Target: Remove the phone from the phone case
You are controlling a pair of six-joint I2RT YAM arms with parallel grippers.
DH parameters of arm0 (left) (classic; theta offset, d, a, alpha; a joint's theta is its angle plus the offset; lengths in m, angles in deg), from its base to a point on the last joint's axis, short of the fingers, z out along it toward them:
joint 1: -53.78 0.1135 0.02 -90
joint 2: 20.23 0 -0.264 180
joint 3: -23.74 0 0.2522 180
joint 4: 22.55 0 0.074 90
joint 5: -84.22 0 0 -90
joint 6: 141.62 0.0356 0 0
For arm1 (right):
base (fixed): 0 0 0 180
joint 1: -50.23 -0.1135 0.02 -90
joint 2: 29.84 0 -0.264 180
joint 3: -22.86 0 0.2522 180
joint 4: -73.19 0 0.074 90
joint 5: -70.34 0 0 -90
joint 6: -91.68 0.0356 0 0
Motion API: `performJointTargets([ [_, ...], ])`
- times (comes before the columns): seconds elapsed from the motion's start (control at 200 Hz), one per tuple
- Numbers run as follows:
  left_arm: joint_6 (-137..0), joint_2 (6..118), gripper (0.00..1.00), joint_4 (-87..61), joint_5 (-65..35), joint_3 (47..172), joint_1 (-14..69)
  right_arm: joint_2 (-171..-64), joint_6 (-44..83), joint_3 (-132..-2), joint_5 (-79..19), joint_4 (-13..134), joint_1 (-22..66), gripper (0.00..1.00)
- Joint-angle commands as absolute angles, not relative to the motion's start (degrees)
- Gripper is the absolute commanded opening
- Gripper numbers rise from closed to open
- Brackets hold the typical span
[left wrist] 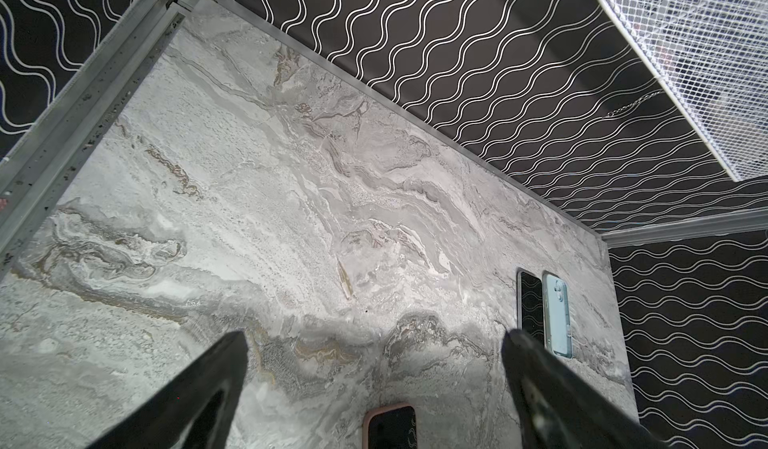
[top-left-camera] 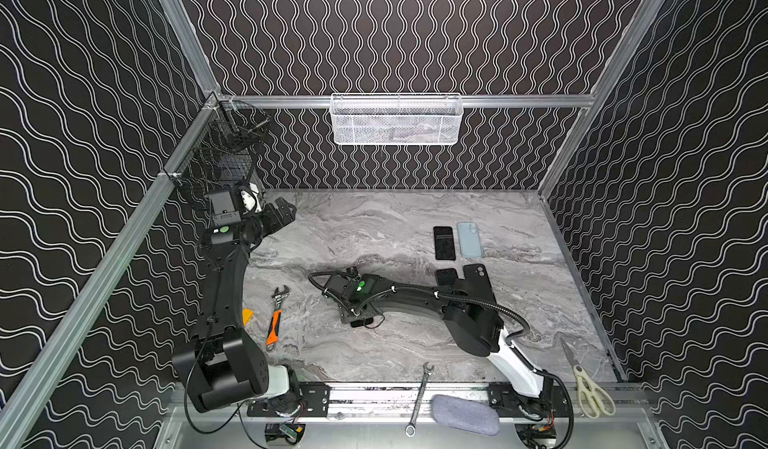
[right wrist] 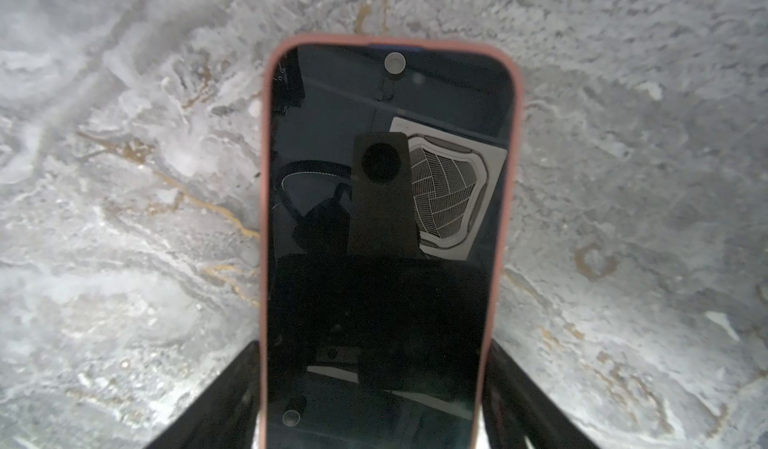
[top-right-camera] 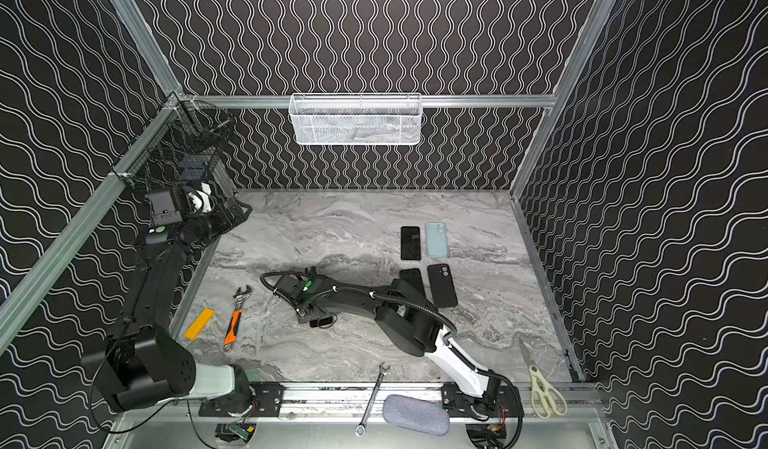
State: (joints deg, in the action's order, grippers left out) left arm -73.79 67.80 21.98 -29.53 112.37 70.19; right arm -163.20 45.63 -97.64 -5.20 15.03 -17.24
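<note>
Phone [right wrist: 382, 218]: lies screen up on the marble table [right wrist: 124, 176]. It is seated in the pink phone case [right wrist: 264, 218], whose rim runs round every visible edge of the glass. The dark screen reflects the camera above it.

Location: taking the orange-handled wrench [top-left-camera: 276, 314] as reference, the cased phone lies to its right in both top views, at about the same depth. There it is mostly hidden beneath the right arm's wrist, with only one dark end showing [top-left-camera: 361, 323].

Right gripper [right wrist: 372, 345]: set low over the table, with one finger on each long side of the case toward the end farther from the wrist camera. Both fingers [right wrist: 232, 384] stand hard against or just beside the pink rim. Whether they actually press on it cannot be told.

Left gripper [left wrist: 374, 336]: jaws spread wide, nothing between them. It hangs above the table beyond the wrench, toward the back wall.

Other items noted:
- A bare black phone [top-left-camera: 444, 243] and a light blue case [top-left-camera: 470, 240] lie side by side, just apart, well to the right of the wrench and farther back.
- A black case [top-left-camera: 478, 284] lies camera side up to the right of the wrench, past the right arm.
- A yellow block [top-right-camera: 199, 323] lies just left of the wrench.
</note>
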Motion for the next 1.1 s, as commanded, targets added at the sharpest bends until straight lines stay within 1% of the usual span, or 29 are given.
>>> performJointTargets([
  [0.0,-75.7,67.84,0.99,22.33,-26.62,112.03,70.67,-163.66,45.83,-96.46,-11.14,13.17,-17.36,0.68],
  [0.065,-75.67,68.15,0.99,22.37,-26.61,112.03,70.66,-163.92,45.87,-96.63,-10.75,12.51,-17.36,0.61],
  [0.185,-75.95,68.37,0.99,22.28,-27.05,111.95,70.67,-164.15,45.22,-96.29,-10.52,12.89,-17.28,0.53],
  [0.37,-76.16,68.63,0.99,22.3,-27.28,111.79,70.57,-163.2,44.85,-95.66,-8.6,12.96,-16.72,0.49],
  [0.696,-75.7,69.51,0.99,22.36,-26.12,111.33,68.65,-158.75,44.45,-90.41,-8.31,15.39,-13.0,0.47],
  [0.856,-75.73,68.8,0.99,22.32,-24.58,110.8,65.52,-156.94,44.41,-88.07,-8.15,16.75,-11.68,0.47],
  [0.971,-78.12,69.17,0.99,21.52,-27.91,108.45,63.66,-156.37,44.4,-87.38,-7.56,16.69,-11.13,0.47],
  [1.096,-82.83,67.25,0.98,16.86,-31.02,101.33,61.9,-154.89,44.44,-85.2,-8.48,18.03,-10.36,0.47],
])
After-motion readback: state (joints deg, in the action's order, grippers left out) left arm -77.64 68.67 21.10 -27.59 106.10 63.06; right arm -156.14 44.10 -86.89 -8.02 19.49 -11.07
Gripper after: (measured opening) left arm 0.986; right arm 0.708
